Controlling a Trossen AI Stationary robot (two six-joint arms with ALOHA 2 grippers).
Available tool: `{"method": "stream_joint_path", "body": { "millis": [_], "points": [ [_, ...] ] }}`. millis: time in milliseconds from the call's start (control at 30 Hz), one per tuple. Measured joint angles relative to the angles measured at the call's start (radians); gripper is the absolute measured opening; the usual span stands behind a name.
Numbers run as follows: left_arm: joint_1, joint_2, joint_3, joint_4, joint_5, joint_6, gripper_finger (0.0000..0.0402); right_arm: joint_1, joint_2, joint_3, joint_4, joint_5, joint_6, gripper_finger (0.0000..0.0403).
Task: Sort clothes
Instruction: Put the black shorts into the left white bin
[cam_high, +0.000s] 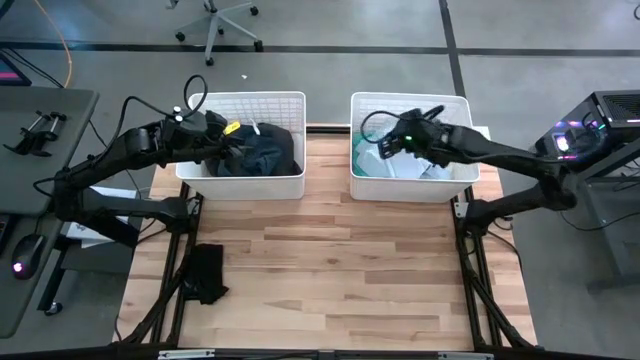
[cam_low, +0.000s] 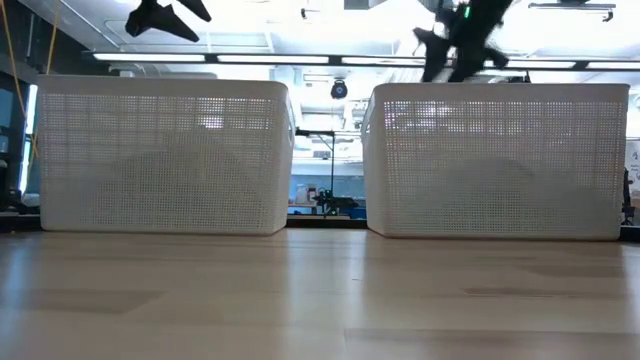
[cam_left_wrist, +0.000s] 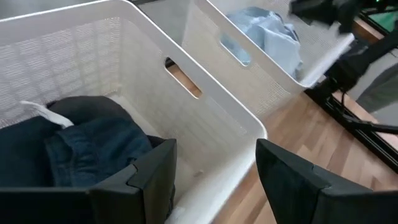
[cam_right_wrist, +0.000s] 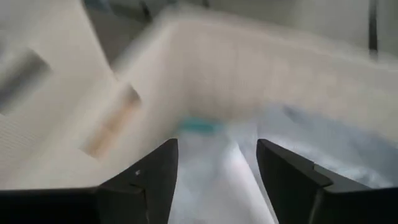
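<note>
Dark clothes (cam_high: 255, 150), black and navy, lie in the left white basket (cam_high: 250, 104); they also show in the left wrist view (cam_left_wrist: 81, 143). Pale blue, teal and white clothes (cam_high: 400, 165) lie in the right white basket (cam_high: 410, 100), and show in the right wrist view (cam_right_wrist: 292, 155). A black garment (cam_high: 205, 272) lies on the table near its left edge. My left gripper (cam_left_wrist: 214, 165) is open and empty above the left basket. My right gripper (cam_right_wrist: 217, 165) is open and empty above the right basket.
Both baskets stand side by side at the table's far edge, with a gap between them (cam_high: 328, 150). The wooden tabletop (cam_high: 330, 270) spreads in front of them. A desk with a mouse (cam_high: 25, 250) stands left of the table, and equipment (cam_high: 600, 120) stands to its right.
</note>
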Motion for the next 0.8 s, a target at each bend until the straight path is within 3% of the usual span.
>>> {"method": "stream_joint_path", "body": {
  "millis": [100, 300, 467, 600, 800],
  "points": [
    [-0.041, 0.004, 0.000, 0.000, -0.005, -0.019, 0.0205, 0.057, -0.069, 0.024, 0.096, 0.042, -0.054, 0.0205],
    [-0.168, 0.037, 0.000, -0.021, -0.008, -0.036, 0.0185, 0.164, -0.178, 0.026, 0.303, -0.036, -0.257, 0.0205],
    [-0.275, 0.125, -0.001, -0.211, -0.010, -0.049, 0.0166, 0.211, -0.209, 0.026, 0.391, -0.035, -0.329, 0.0205],
    [-0.331, 0.206, -0.064, -0.313, 0.005, -0.287, 0.0161, 0.213, -0.201, 0.025, 0.390, -0.035, -0.325, 0.0205],
    [-0.397, 0.310, -0.196, -0.311, 0.228, -0.586, 0.0161, 0.234, -0.171, 0.022, 0.346, -0.039, -0.284, 0.0205]
  ]
}}
